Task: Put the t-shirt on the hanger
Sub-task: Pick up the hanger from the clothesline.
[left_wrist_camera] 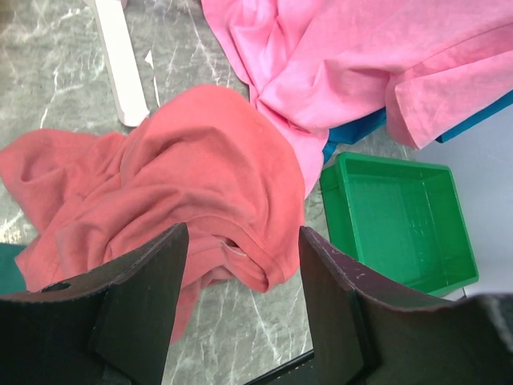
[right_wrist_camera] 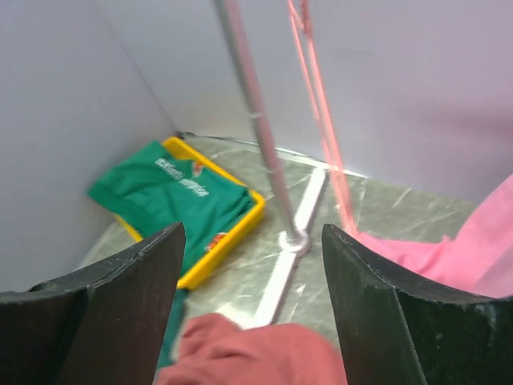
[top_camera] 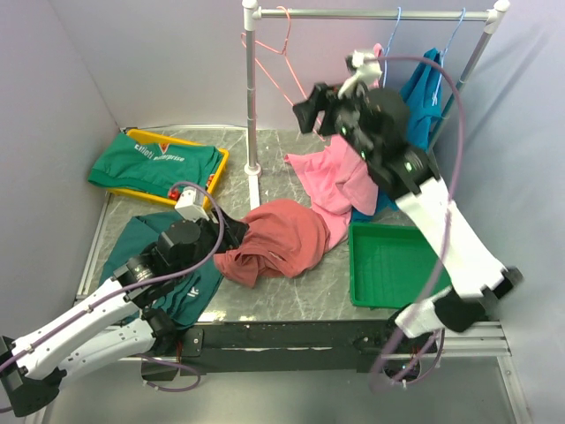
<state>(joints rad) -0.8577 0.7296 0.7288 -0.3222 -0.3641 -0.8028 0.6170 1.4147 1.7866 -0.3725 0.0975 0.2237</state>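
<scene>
Left pincer (top_camera: 228, 231) sits low at centre-left of the overhead view, fingers apart, nothing between them. In its wrist view the gap of the pincer (left_wrist_camera: 240, 249) frames the near hem of the t-shirt (left_wrist_camera: 184, 176). The brick-red t-shirt (top_camera: 274, 240) lies crumpled mid-bench, with bare marble bench (top_camera: 300, 296) along its lower edge. Its right side lies over the edge of the pink shirt (top_camera: 340, 177), and the rim of the green tray (top_camera: 355, 265) sits just beside it at lower right.

Up top, the right pincer (top_camera: 309, 110) is raised, fingers spread wide and holding nothing. The hanger (top_camera: 281, 62) dangles from the rail (top_camera: 371, 13) at upper centre, close to the rack post (top_camera: 252, 97). Its lower end is near that pincer; whether they touch, I cannot tell. From the right wrist, the hanger (right_wrist_camera: 321, 104) runs down just inside the right-hand finger, with the post left of it.

The yellow tray (top_camera: 222, 166), holding a green shirt (top_camera: 154, 163), sits in the far left corner against the wall.
</scene>
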